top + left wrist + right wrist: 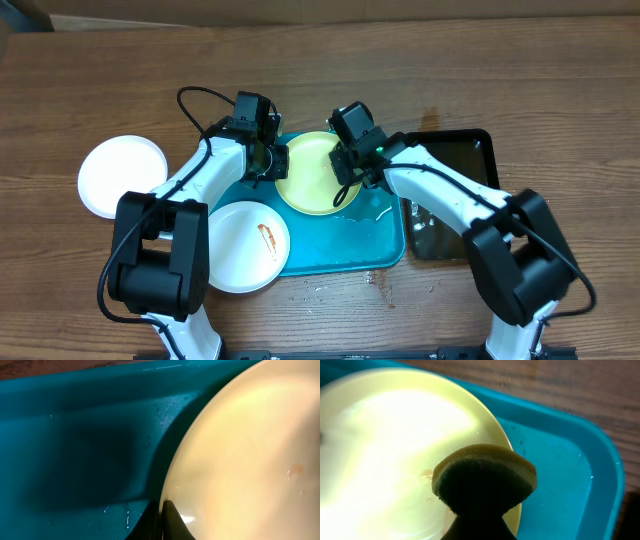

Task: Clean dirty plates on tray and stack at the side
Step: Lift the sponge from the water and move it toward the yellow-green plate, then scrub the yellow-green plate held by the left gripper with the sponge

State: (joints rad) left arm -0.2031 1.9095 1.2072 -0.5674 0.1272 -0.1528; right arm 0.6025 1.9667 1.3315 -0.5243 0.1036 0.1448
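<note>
A pale yellow-green plate (312,178) lies at the back of the turquoise tray (345,250). My left gripper (268,160) is shut on the plate's left rim; in the left wrist view its dark fingers (170,522) pinch the plate (240,460) edge over the tray floor (75,435). My right gripper (350,172) is shut on a yellow sponge (485,477) with a dark scouring face, pressed on the plate (385,445) near its right rim. A white plate (245,245) with a reddish-brown smear overlaps the tray's front left corner. Another white plate (122,175) sits on the table at the left.
A glossy black tray (455,190) lies right of the turquoise tray, under my right arm. Water droplets glisten on the turquoise tray floor (560,470). Wooden table surrounds everything, with a cardboard edge along the far side.
</note>
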